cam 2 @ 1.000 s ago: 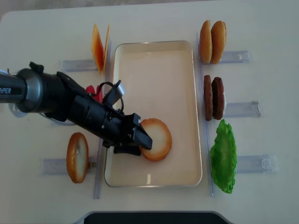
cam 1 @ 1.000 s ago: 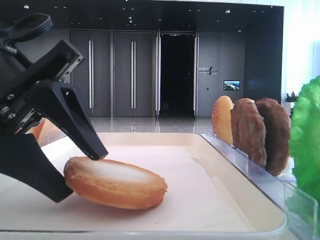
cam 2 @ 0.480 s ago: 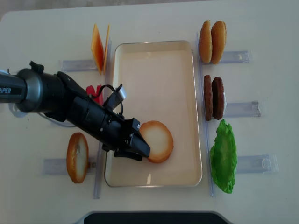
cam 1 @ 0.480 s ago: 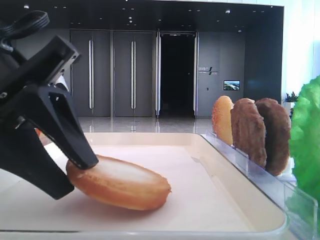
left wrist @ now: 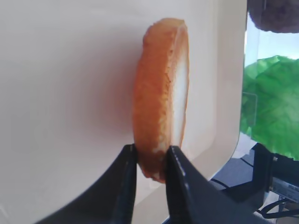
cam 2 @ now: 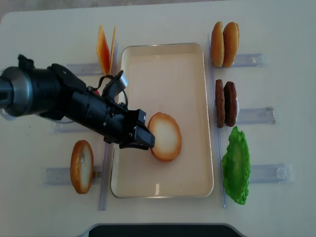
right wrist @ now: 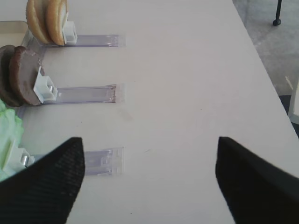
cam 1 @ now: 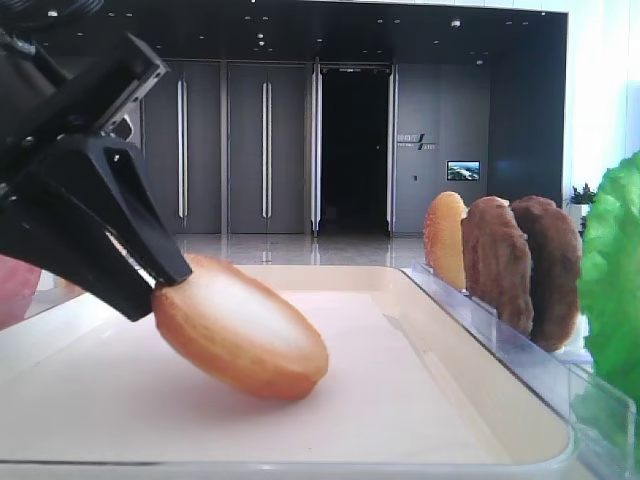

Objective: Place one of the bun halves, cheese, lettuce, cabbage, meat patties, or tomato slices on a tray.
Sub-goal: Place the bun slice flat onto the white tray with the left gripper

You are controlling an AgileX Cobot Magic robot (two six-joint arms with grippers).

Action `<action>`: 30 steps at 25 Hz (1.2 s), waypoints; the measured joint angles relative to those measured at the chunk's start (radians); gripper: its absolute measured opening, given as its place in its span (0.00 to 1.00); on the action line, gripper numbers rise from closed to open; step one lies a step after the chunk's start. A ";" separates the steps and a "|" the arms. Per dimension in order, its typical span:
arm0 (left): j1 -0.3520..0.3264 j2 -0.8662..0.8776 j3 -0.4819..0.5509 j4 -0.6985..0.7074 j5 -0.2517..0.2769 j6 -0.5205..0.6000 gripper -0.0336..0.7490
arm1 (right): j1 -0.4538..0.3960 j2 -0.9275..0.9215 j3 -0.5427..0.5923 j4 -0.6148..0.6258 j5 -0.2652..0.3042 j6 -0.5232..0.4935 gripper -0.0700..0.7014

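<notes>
Left gripper (left wrist: 150, 161) fingers (left wrist: 125, 163) clamped on one bun half (cam 2: 165, 137), tilted, lower edge on the tray (cam 2: 190, 182), bare floor all round. Right gripper (right wrist: 149, 179) fingers spread over open bench (right wrist: 187, 70). Beyond: lettuce (cam 2: 236, 166), two meat patties (cam 2: 225, 103), two bun halves (cam 2: 224, 44). Tomato mostly hidden.

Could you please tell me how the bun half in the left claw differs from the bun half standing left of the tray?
The bun half in the left claw sits over the tray; that bun half is tilted, one edge pinched and lifted, pale face up. The other bun half stands on edge in a clear holder outside the tray, untouched, with its golden crust showing more. Both are round, golden-brown discs of similar size.
</notes>
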State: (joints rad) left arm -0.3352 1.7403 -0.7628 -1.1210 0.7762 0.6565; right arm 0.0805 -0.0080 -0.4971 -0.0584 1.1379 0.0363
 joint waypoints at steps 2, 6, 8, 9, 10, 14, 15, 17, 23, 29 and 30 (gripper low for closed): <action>0.000 0.000 -0.005 0.046 0.003 -0.040 0.24 | 0.000 0.000 0.000 0.000 0.000 0.000 0.84; 0.000 0.000 -0.007 0.074 0.028 -0.076 0.24 | 0.000 0.000 0.000 0.000 0.000 0.000 0.84; 0.000 0.000 -0.007 0.078 0.034 -0.084 0.24 | 0.000 0.000 0.000 0.000 0.000 0.000 0.84; 0.000 0.000 -0.008 0.079 0.034 -0.087 0.24 | 0.000 0.000 0.000 0.000 0.000 0.000 0.84; 0.000 0.000 -0.008 0.080 0.034 -0.089 0.24 | 0.000 0.000 0.000 0.000 0.000 0.000 0.84; 0.000 0.000 -0.008 0.084 0.028 -0.095 0.24 | 0.000 0.000 0.000 0.000 0.000 0.000 0.84; 0.000 0.000 -0.008 0.084 0.026 -0.099 0.24 | 0.000 0.000 0.000 0.000 0.000 0.000 0.84; 0.000 0.000 -0.008 0.084 0.025 -0.107 0.24 | 0.000 0.000 0.000 0.000 0.000 0.000 0.84; 0.000 0.000 -0.008 0.088 0.025 -0.134 0.24 | 0.000 0.000 0.000 0.000 0.000 0.000 0.84; 0.000 0.000 -0.008 0.169 0.026 -0.217 0.24 | 0.000 0.000 0.000 0.000 0.000 0.000 0.84; 0.000 0.000 -0.008 0.185 0.027 -0.225 0.25 | 0.000 0.000 0.000 0.000 0.000 0.000 0.84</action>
State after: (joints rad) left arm -0.3352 1.7403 -0.7704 -0.9359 0.8034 0.4313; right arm 0.0805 -0.0080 -0.4971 -0.0584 1.1379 0.0363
